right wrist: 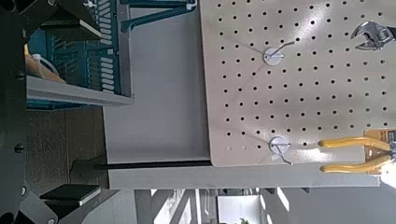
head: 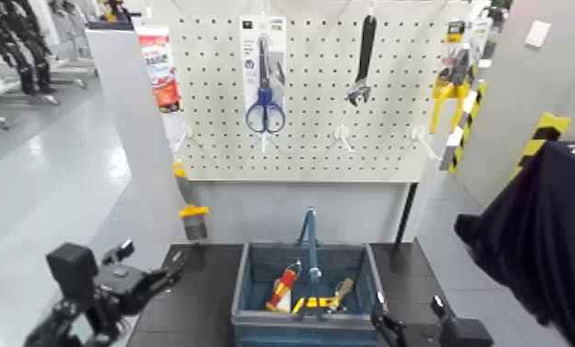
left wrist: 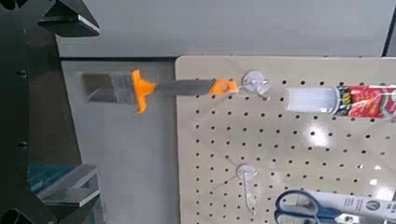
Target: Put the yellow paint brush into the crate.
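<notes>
The small flat paint brush with grey handle and yellow-orange band [head: 194,211] hangs bristles-down from the pegboard's edge, beyond and above the black left gripper [head: 145,266], whose fingers stand wide apart, empty. It should be light, its handle stiff and perhaps slick, its bristles soft; the slim handle suits a grip. The dark blue-grey plastic crate [head: 243,283] sits to that gripper's right; the black right gripper [head: 413,317] waits to the crate's right.

Matt perforated pegboard [head: 309,152]; smooth plastic crate [head: 243,293].
</notes>
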